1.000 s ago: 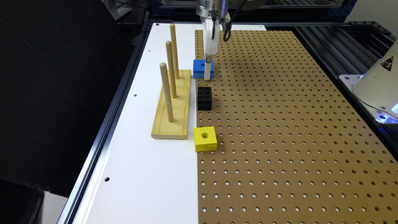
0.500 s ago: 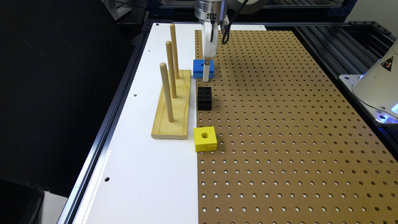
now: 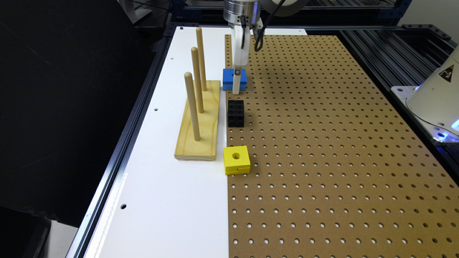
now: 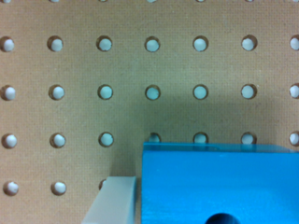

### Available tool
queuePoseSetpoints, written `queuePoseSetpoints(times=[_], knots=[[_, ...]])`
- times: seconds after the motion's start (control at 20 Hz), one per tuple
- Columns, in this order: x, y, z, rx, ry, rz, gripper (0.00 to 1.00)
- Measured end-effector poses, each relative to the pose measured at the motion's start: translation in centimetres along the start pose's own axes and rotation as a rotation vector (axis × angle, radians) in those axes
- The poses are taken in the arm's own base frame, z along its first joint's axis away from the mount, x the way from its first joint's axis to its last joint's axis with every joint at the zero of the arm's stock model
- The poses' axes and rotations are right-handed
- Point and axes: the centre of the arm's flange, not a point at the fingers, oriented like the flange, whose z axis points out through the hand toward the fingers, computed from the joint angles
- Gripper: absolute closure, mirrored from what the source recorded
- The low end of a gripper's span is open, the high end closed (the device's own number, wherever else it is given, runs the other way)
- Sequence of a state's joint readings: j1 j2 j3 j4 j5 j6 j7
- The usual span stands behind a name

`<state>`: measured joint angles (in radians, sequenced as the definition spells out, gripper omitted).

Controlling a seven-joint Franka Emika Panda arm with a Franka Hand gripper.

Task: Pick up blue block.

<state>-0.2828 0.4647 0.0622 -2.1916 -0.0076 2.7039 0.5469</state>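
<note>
Pegboard (image 3: 322, 143) covers most of the bench we see, with a white strip (image 3: 172, 186) along the exterior view's left. On that strip stands a wooden peg rack (image 3: 199, 120). Along the seam lie a yellow block (image 3: 236, 159), a black studded cube (image 3: 236, 113), and farthest away the blue block (image 3: 229, 79). Our gripper (image 3: 236, 84) sits down at the blue block; one finger (image 4: 112, 203) rests just beside its side. The gripper is open, though we cannot tell how wide. We judge the grasp step underway; next comes sliding left, then closing, then lifting.
</note>
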Motion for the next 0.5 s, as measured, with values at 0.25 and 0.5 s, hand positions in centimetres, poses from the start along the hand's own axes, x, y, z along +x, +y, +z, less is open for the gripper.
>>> queuePoseSetpoints(times=[0.25,0.5], knots=[[1.16,-0.81,0.15,0.001,-0.003,0.000,0.00],[1.12,-0.77,0.16,0.000,-0.004,0.000,0.00]])
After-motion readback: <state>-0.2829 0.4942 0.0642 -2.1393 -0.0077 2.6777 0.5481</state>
